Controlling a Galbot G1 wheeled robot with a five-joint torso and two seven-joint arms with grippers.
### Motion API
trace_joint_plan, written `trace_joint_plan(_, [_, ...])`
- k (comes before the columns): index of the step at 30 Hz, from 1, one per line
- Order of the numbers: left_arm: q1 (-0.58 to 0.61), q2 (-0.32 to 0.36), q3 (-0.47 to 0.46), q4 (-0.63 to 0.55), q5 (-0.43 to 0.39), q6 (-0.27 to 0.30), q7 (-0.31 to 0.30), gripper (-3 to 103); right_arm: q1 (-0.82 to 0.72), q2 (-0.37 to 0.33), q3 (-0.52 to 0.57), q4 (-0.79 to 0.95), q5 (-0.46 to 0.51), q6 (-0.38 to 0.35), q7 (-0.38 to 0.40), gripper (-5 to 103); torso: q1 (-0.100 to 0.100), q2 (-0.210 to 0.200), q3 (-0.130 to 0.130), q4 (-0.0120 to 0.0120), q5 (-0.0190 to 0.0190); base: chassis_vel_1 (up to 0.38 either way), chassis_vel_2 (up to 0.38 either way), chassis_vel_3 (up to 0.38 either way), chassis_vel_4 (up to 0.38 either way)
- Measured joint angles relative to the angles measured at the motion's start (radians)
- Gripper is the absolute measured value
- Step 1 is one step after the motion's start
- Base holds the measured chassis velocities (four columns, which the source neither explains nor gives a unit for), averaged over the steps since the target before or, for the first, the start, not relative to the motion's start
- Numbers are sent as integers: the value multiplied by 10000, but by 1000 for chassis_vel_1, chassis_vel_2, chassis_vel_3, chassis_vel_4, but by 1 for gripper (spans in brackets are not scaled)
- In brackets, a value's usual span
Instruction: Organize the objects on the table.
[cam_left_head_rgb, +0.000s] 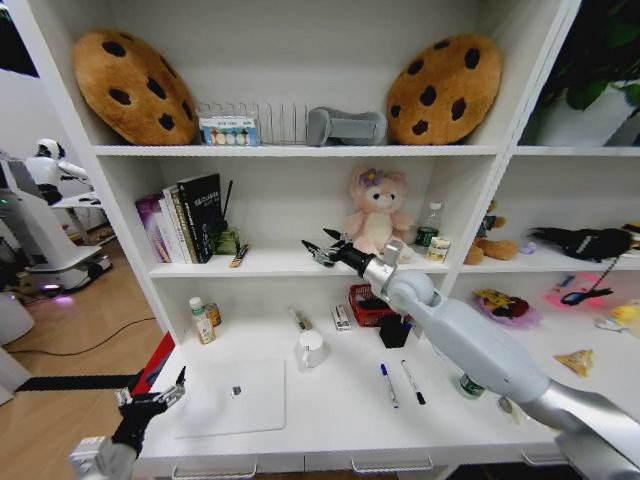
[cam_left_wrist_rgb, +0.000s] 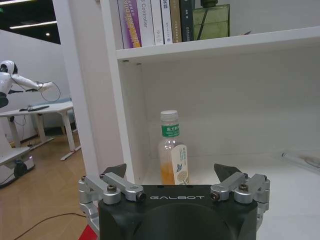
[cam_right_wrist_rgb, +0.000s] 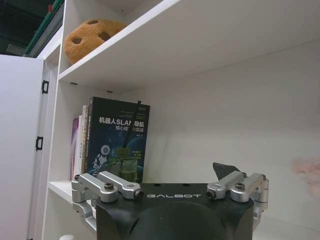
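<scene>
Head view: the right gripper (cam_left_head_rgb: 322, 249), jaws spread and empty, hovers at the shelf near the plush bear (cam_left_head_rgb: 377, 211) at 2 o'clock; swinging could topple it. The left gripper (cam_left_head_rgb: 150, 400), also spread, idles at 9 o'clock of the laptop (cam_left_head_rgb: 234, 396) on the table (cam_left_head_rgb: 340, 420).

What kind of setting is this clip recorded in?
Probably a robotics lab staged as a home study: a white desk under built-in shelves with books and a plush bear, while another white robot stands in the room to the left.

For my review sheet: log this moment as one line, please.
left hand: open, low at desk's left edge | right hand: open, raised at middle shelf | laptop, markers: untouched on table
</scene>
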Motion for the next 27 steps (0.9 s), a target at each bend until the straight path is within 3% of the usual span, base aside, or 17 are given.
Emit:
trace_joint_plan(7, [-12,80,34,-10,-12,44,-15,99,-1729,-762,1401,1102,-290,166,-66,100,0,1,0,1,-1,0,0,0,0])
trace_joint_plan(15, [31,41,44,-110,6,46,-16,99,-2335,-987,1743,1402,-440,265,141,100,0,1,0,3,-1,0,0,0,0])
trace_joint_plan(17, [65,8,42,-149,22,46,-15,99,-2075,-764,1558,1174,-517,-127,790,100,-1,1,0,2,0,0,0,0,0])
trace_joint_plan(23, [94,-20,43,-171,59,41,-5,99,-982,-151,720,431,-137,-834,1432,103,0,0,1,5,-1,0,0,0,0])
trace_joint_plan(27, [82,-14,67,-173,73,42,-6,99,435,525,-644,-402,440,-1406,1940,95,2,0,2,8,-2,0,0,0,0])
